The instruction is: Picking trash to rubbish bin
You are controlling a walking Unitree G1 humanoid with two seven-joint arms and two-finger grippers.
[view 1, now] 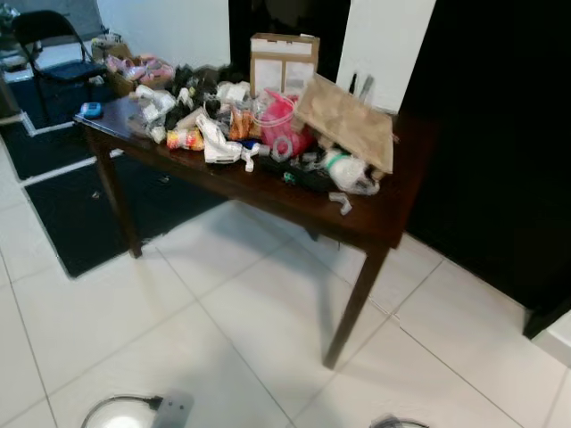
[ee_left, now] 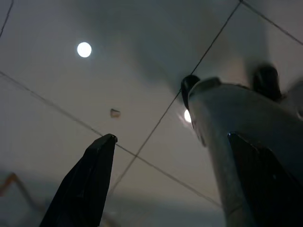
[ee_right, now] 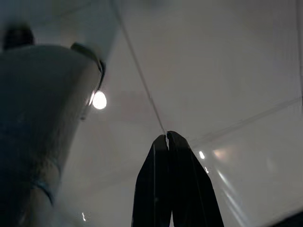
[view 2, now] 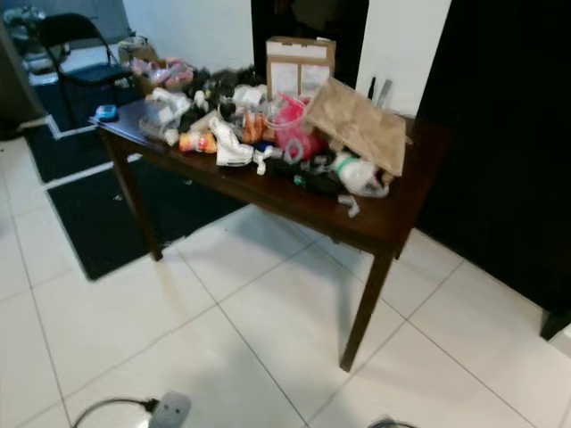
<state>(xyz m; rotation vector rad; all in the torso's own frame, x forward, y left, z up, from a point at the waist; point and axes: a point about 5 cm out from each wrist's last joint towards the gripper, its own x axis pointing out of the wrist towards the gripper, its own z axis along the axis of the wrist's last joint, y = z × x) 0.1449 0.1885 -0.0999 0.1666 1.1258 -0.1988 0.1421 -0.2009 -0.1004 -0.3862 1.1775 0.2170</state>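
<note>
A dark wooden table [view 1: 379, 223] stands ahead of me, heaped with trash. In the pile lie a brown paper bag [view 1: 348, 120], a pink plastic bag [view 1: 281, 125], white crumpled wrappers [view 1: 219, 143], an orange packet [view 1: 239, 123] and a clear plastic bag [view 1: 354, 174]. A small scrap [view 1: 340, 203] rests near the table's front edge. An upright cardboard box [view 1: 284, 62] stands behind the pile. My left gripper [ee_left: 175, 189] hangs open over the tiled floor beside my leg. My right gripper [ee_right: 168, 142] hangs shut with nothing in it, also over the tiles.
A blue object [view 1: 91, 110] sits at the table's left end. A black folding chair [view 1: 53, 49] and dark floor mats [view 1: 98, 214] lie to the left. A black wall [view 1: 500, 134] rises at the right. White tile floor [view 1: 223, 339] stretches between me and the table.
</note>
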